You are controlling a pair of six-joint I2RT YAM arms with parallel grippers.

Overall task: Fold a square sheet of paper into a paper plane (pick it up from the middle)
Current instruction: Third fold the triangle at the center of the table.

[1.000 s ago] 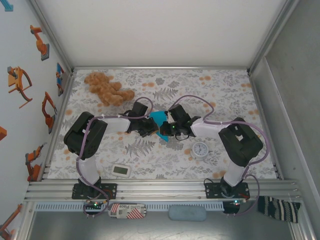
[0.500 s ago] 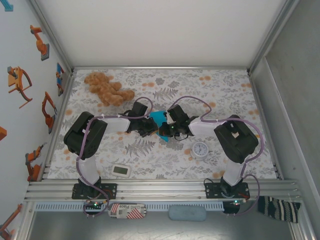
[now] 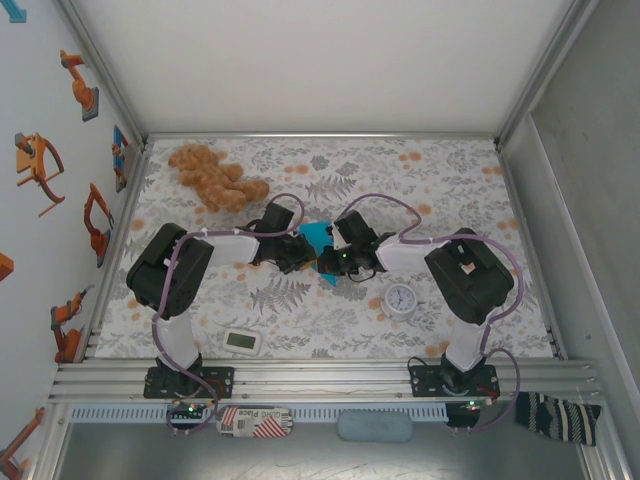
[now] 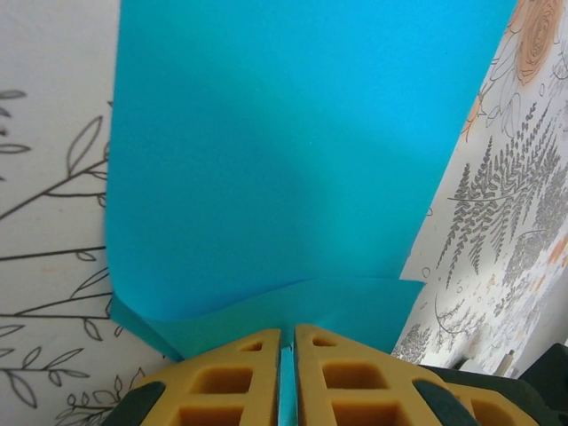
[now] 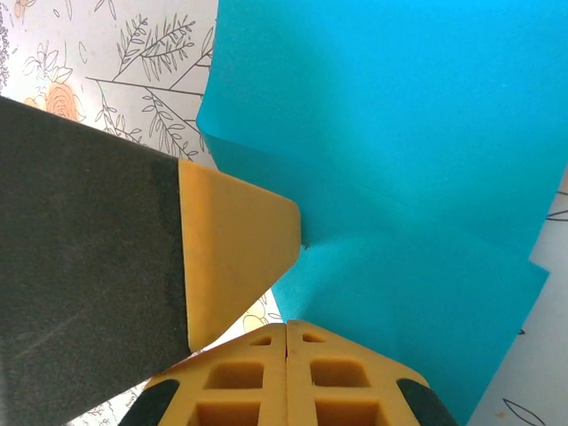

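Farthest left of the small round white clock (image 3: 401, 298), reaching in toward the middle: left gripper (image 4: 287, 330), pads pressed onto a blue sliver of the square sheet of paper (image 4: 293, 151), so pinching its near edge. Probably gripped there to anchor one side while a crease gets set; judged, not seen. Beyond those tips, spread away as a broad flat panel, with a lower layer curling out at the left corner. Nearer the clock, up and to its left, seen from above as a small turquoise wedge between the two wrists. Closest to the clock on that same side: right gripper (image 5: 286, 327), jaws pressed fully together, tips right at a fold line in the sheet. Cannot tell whether any paper sits between them. Likely brought in closed to press or run along the crease rather than to lift. Just beside its tips, one pad (image 5: 235, 240) of the left gripper, meeting the sheet's edge. No dart shape yet; early folds only, by the look of the layers.
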